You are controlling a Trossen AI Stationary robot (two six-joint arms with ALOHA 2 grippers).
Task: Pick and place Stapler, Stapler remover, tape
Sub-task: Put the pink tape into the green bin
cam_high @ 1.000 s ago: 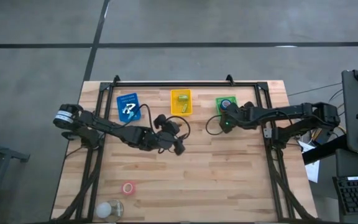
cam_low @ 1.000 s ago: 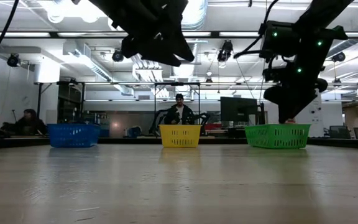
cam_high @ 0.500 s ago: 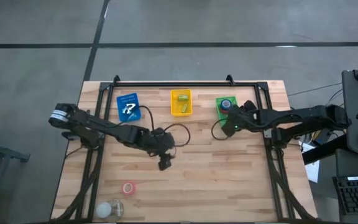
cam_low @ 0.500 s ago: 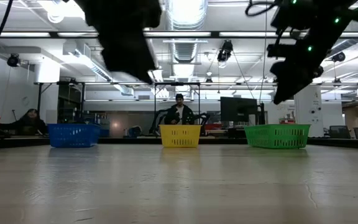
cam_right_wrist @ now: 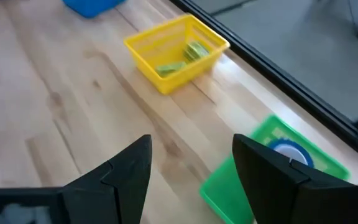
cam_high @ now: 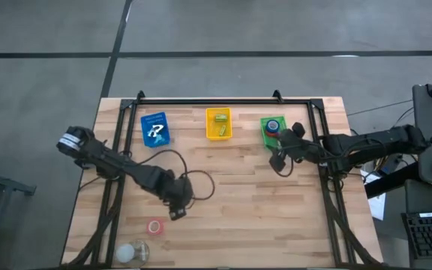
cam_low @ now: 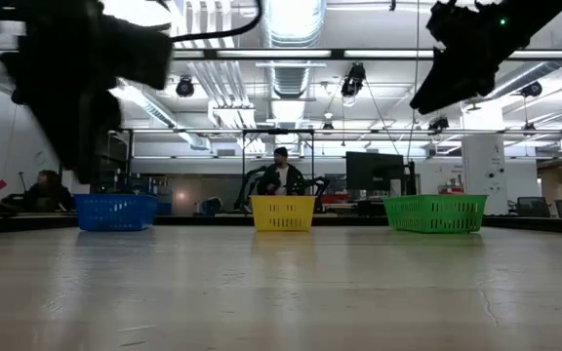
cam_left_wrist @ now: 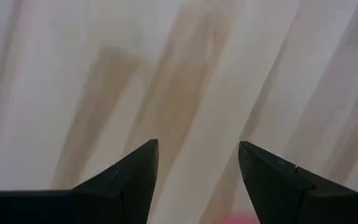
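A red tape roll (cam_high: 154, 226) lies flat on the table near its near-left corner. My left gripper (cam_high: 177, 213) hangs open just right of it, over bare wood; in the left wrist view (cam_left_wrist: 197, 146) a pink edge (cam_left_wrist: 244, 219) shows beside one finger. My right gripper (cam_high: 278, 160) is open and empty, raised above the table just near of the green basket (cam_high: 273, 127), which holds a blue roll (cam_right_wrist: 289, 151) and something red. The yellow basket (cam_high: 218, 124) holds a green item (cam_right_wrist: 194, 50). White items lie in the blue basket (cam_high: 154, 129).
The three baskets stand in a row along the far edge, in front of a black frame rail (cam_high: 223, 100). A pale rounded object (cam_high: 131, 252) sits at the near-left corner. Cables trail behind both arms. People sit in the room beyond the table (cam_low: 281, 175).
My left gripper has swung from the table's middle toward the near edge and left, coming down close to the red tape roll. My right gripper has drawn back from over the green basket toward the near side and has risen.
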